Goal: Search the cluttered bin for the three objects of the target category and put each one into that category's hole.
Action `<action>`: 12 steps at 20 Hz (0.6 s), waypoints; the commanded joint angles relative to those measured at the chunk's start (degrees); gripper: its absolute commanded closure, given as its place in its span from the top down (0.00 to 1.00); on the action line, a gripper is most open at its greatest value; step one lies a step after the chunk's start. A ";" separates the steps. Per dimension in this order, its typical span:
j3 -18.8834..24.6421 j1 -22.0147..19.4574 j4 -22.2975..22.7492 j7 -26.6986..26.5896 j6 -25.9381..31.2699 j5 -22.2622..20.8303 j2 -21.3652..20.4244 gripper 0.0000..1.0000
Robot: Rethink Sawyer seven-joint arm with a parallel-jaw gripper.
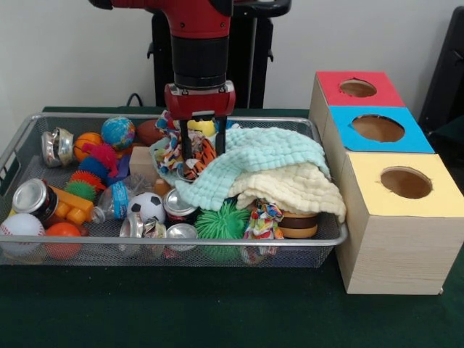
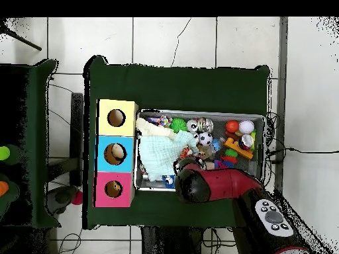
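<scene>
My gripper (image 1: 202, 147) hangs low in the wire mesh bin (image 1: 217, 242), near its back wall. Its two black fingers (image 1: 185, 143) stand apart on either side of a tiger-striped plush toy (image 1: 198, 161), with a yellow object behind it. The toy lies against a mint cloth (image 1: 250, 163) that rests on a cream cloth (image 1: 290, 188). To the right stands the wooden box with a red hole (image 1: 357, 88), a blue hole (image 1: 378, 128) and a yellow hole (image 1: 406, 183). In the overhead view the red arm (image 2: 218, 185) covers the gripper, and the box (image 2: 99, 153) is left of the bin.
The bin's left half holds a baseball (image 1: 20, 226), a soccer ball (image 1: 147, 206), a globe ball (image 1: 117, 132), several cans (image 1: 35, 197), an orange block (image 1: 69, 205), a green spiky ball (image 1: 221, 223) and rope toys (image 1: 262, 219). A stacked brown toy (image 1: 299, 225) sits under the cloths.
</scene>
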 commanded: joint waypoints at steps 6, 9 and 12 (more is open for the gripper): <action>-2.47 0.46 0.08 8.11 -8.57 -2.10 5.36 1.00; -3.25 0.81 -0.48 7.40 -9.28 -2.57 6.46 1.00; -3.07 0.83 -0.57 6.12 -8.27 -2.16 6.22 0.00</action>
